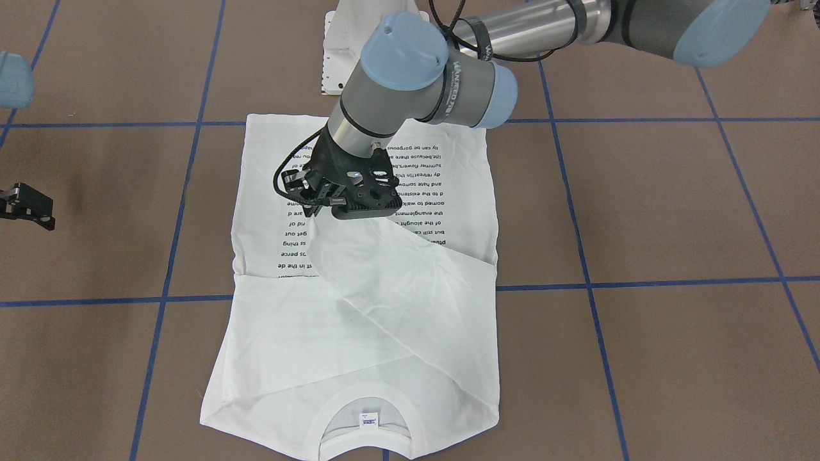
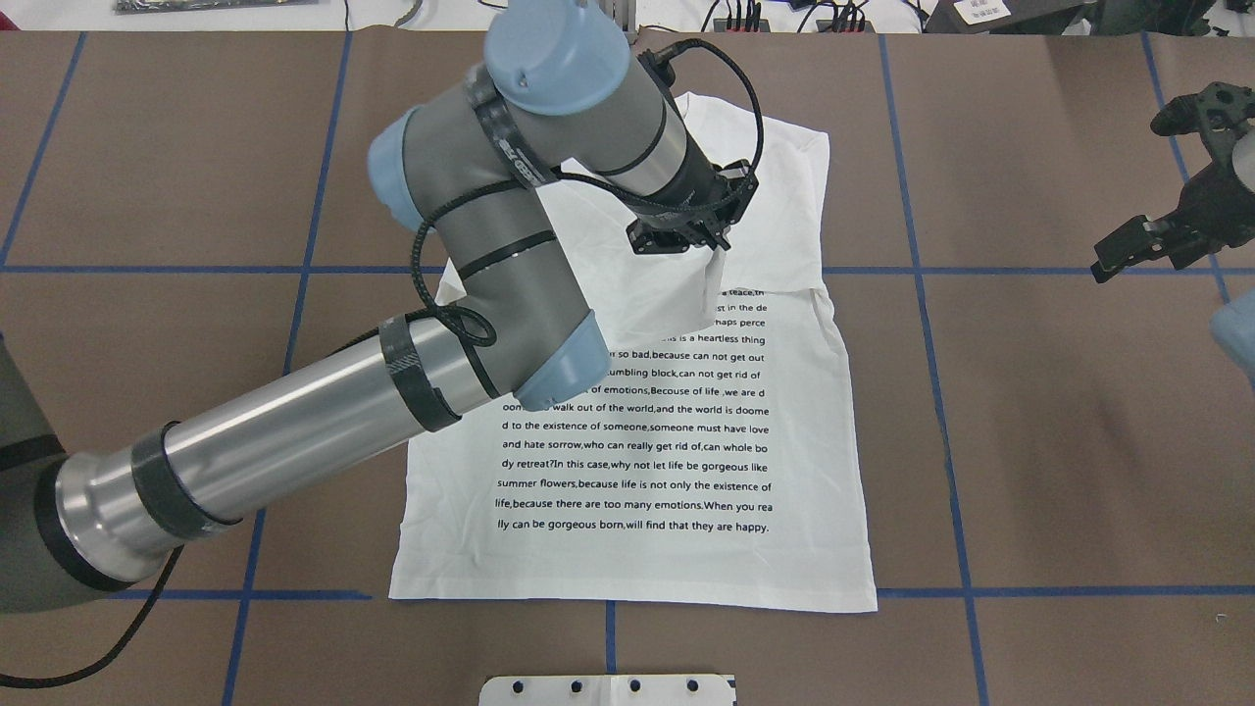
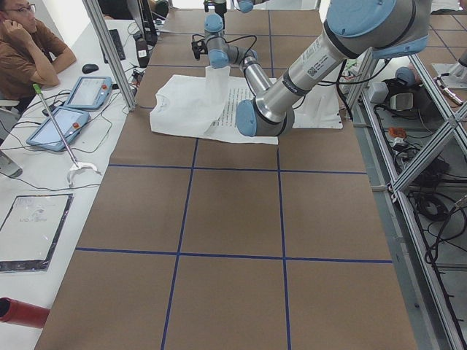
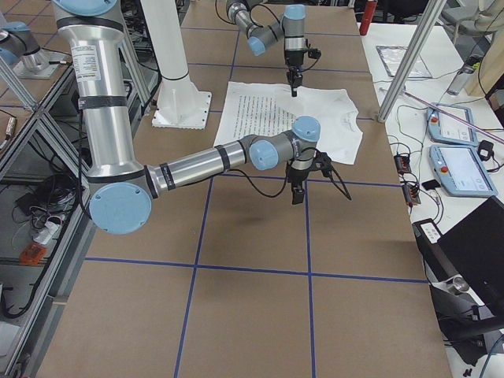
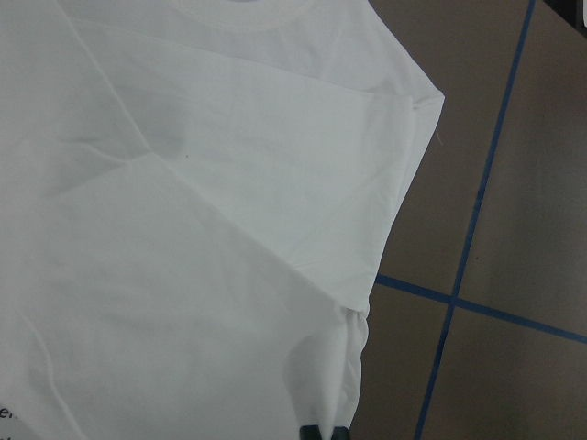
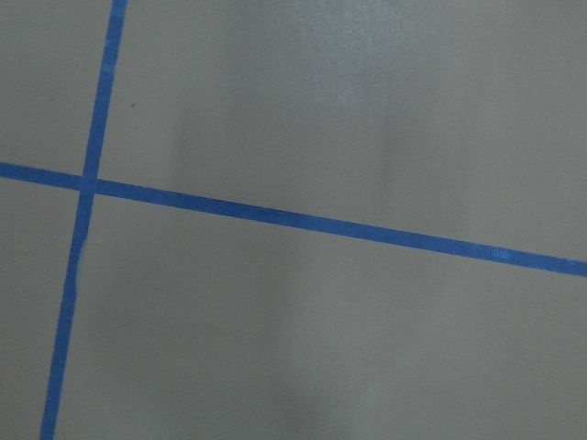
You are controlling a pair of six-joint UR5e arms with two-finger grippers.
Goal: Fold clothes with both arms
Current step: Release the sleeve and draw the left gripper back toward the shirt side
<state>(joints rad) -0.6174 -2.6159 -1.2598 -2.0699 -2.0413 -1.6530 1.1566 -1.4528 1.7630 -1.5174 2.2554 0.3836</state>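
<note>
Left end effector point(image 2: 708, 253) is clamping the sleeve point(image 2: 701, 294) above the short-sleeved T-shirt point(image 2: 637, 471) lying on the bench point(image 2: 1029, 441). A thin pinch could be slipping, or dragging the body askew. Right end effector point(image 2: 1167, 230) is hanging well aside, empty, and I cannot tell whether it is open or closed.

The T-shirt point(image 1: 384, 320) is soft, matt white cloth, lightly creased, with a ribbed collar point(image 1: 365, 392). The table point(image 1: 672, 211) has a dull brown, paper-like covering crossed by smooth blue tape lines point(image 1: 640, 283). The left arm point(image 2: 294, 431) shows shiny brushed metal tubing, matt grey joint housings and smooth light-blue plastic caps point(image 2: 556, 44).
</note>
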